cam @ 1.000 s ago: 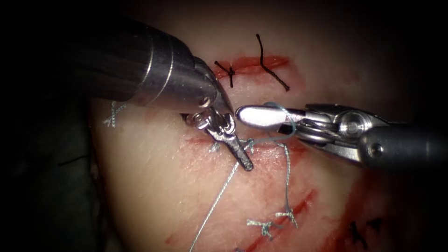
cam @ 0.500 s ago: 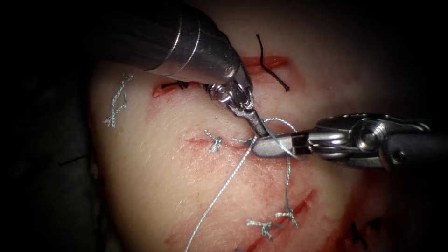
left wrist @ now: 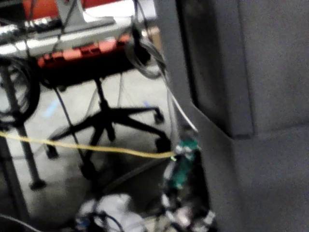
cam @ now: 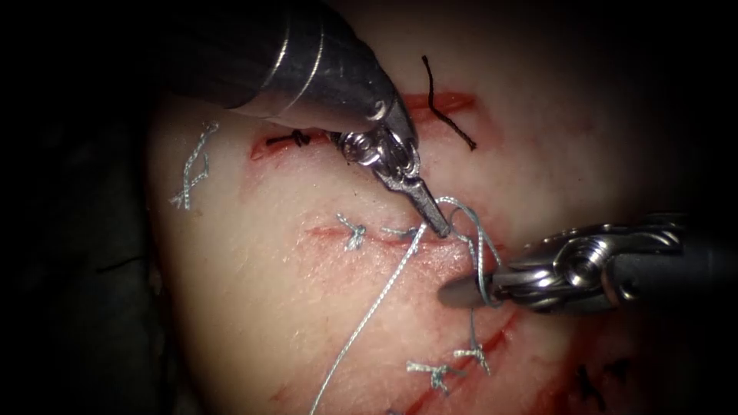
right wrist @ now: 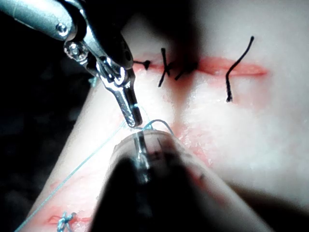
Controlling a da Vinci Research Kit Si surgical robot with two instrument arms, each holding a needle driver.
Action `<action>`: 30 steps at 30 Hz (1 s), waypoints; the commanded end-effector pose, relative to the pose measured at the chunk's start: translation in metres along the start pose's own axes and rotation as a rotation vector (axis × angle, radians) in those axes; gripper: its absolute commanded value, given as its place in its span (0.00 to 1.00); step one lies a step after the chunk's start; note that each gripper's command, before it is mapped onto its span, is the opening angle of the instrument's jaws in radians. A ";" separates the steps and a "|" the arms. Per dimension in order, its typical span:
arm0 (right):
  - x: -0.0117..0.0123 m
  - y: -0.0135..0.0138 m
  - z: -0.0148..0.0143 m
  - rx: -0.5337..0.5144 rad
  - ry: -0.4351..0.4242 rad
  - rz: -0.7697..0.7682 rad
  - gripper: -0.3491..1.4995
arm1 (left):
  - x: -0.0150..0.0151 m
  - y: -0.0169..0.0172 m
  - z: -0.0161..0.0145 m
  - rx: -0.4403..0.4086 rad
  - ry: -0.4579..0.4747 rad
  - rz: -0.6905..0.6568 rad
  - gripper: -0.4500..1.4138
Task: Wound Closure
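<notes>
Closed on the thread (cam: 384, 292) just above the cut (cam: 361, 233), the left tool (cam: 440, 224) anchors it while the right tool (cam: 461, 294), jaws together, carries loops below; needle unseen.

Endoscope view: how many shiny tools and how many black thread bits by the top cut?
Tools: 2 (left tool grips the pale thread; right tool has it looped round its shut jaws)
Black thread bits: 2 (black knot, loose black strand)
Total: 4
</notes>
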 end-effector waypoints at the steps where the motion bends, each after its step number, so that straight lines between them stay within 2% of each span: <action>1: 0.0003 0.0001 0.0004 -0.025 0.007 -0.009 0.00 | 0.0006 -0.0003 0.0007 0.001 -0.004 0.000 0.00; 10: 0.0003 0.0002 -0.0003 -0.065 0.043 0.003 0.00 | 0.0005 -0.0005 0.0024 0.038 -0.028 -0.002 0.00; 17: 0.0000 0.0011 0.0005 -0.071 0.065 -0.007 0.00 | 0.0011 -0.0006 0.0025 0.045 -0.027 -0.005 0.00; 21: -0.0001 0.0011 0.0007 -0.066 0.059 0.051 0.02 | 0.0010 -0.0007 0.0027 0.046 -0.029 -0.011 0.00; 23: -0.0005 0.0011 0.0010 -0.060 0.055 0.071 0.17 | 0.0010 -0.0007 0.0028 0.037 -0.032 -0.010 0.00; 24: -0.0006 0.0010 0.0010 -0.057 0.050 0.077 0.18 | 0.0010 -0.0008 0.0029 0.026 -0.032 -0.014 0.00; 25: -0.0006 0.0009 0.0010 -0.054 0.052 0.083 0.27 | 0.0010 -0.0008 0.0029 0.020 -0.034 -0.019 0.00; 27: -0.0006 0.0008 0.0009 -0.051 0.053 0.089 0.30 | 0.0009 -0.0008 0.0029 0.019 -0.037 -0.019 0.00; 30: -0.0006 0.0006 0.0009 -0.051 0.053 0.101 0.40 | 0.0009 -0.0009 0.0030 0.017 -0.039 -0.018 0.00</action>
